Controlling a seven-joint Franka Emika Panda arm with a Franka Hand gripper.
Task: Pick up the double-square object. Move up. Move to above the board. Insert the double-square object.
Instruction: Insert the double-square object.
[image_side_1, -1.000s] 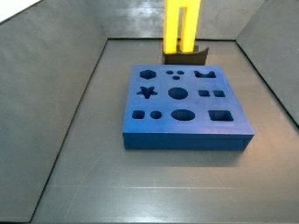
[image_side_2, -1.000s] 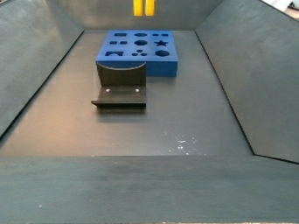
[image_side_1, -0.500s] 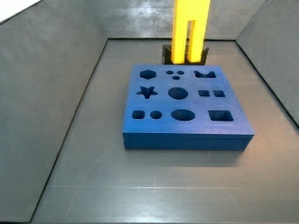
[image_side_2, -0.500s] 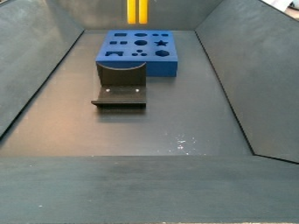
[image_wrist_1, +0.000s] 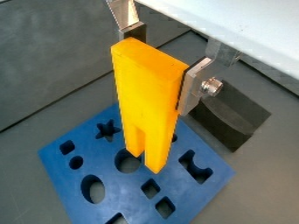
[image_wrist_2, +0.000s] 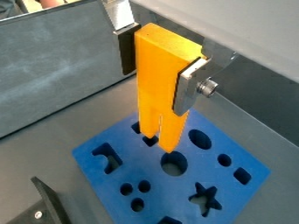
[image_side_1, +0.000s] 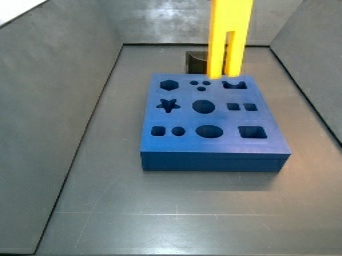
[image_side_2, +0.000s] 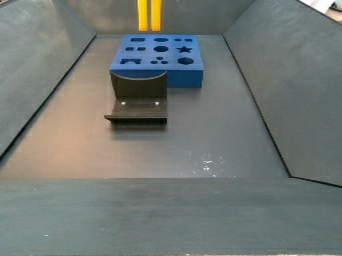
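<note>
Wrist views, gripper (image_wrist_1: 158, 61): silver fingers (image_wrist_1: 197, 77) pinching the double-square object (image_wrist_1: 149, 105) near its top, block upright.
Wrist views, block: hangs over the board (image_wrist_2: 128, 179), lower end above the holes, not inserted.
Wrist views, fixture (image_wrist_1: 233, 114): on the floor just beside the board.
Side views, block (image_side_1: 229, 35): upright above the board's (image_side_1: 214, 125) far edge, clear of it.
Side views, gripper: out of frame.
Side view, fixture (image_side_2: 136, 104): just beside the board (image_side_2: 158, 59), near side.

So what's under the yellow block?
The blue board with its dark holes lies below the yellow block, which the gripper holds above it. The holes right beneath its tip are open.
</note>
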